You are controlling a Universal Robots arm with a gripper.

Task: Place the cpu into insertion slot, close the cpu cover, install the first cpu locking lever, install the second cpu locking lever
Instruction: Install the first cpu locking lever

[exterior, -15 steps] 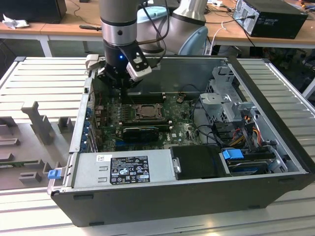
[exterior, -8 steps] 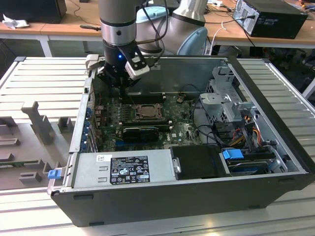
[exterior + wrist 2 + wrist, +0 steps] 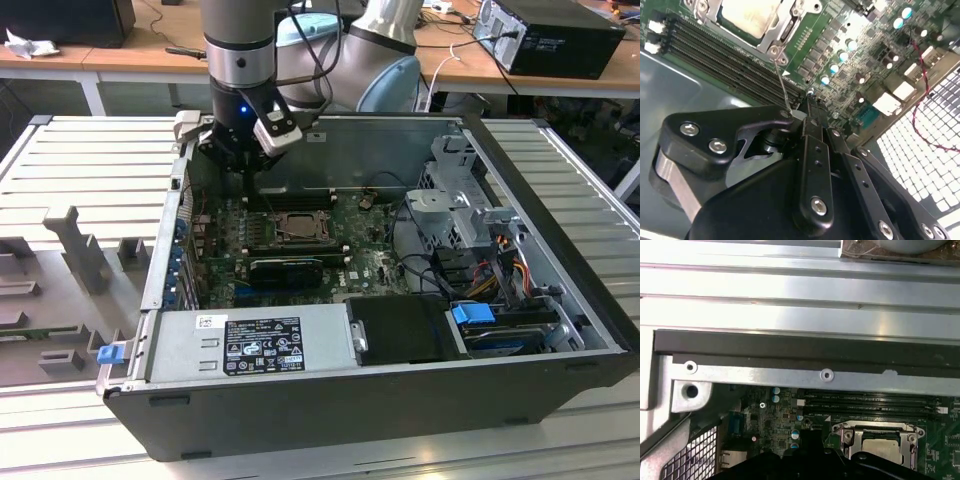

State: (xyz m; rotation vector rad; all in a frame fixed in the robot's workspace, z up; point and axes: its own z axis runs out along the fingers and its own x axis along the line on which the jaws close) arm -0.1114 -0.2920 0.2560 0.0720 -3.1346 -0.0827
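Step in hand, as judged: installing a cpu locking lever; which of the two levers cannot be determined. In the second wrist view the gripper (image 3: 810,97) has its fingers drawn together, narrow, with nothing seen between them. The locking lever (image 3: 781,82), a thin wire rod, stands raised, and its free end meets the side of the fingers. Whether it is pressed or merely touched cannot be settled. Beyond it the cpu (image 3: 747,17) sits in the insertion slot (image 3: 322,232). The cpu cover (image 3: 785,30) appears closed over its edges, beside the memory slots (image 3: 725,60). Judged requirement: steady pressure on a thin rod liable to slip off the fingers. In the exterior view the arm (image 3: 240,50) hangs near vertical, wrist down, over the far side of the computer case (image 3: 330,400), toward the exterior view's left
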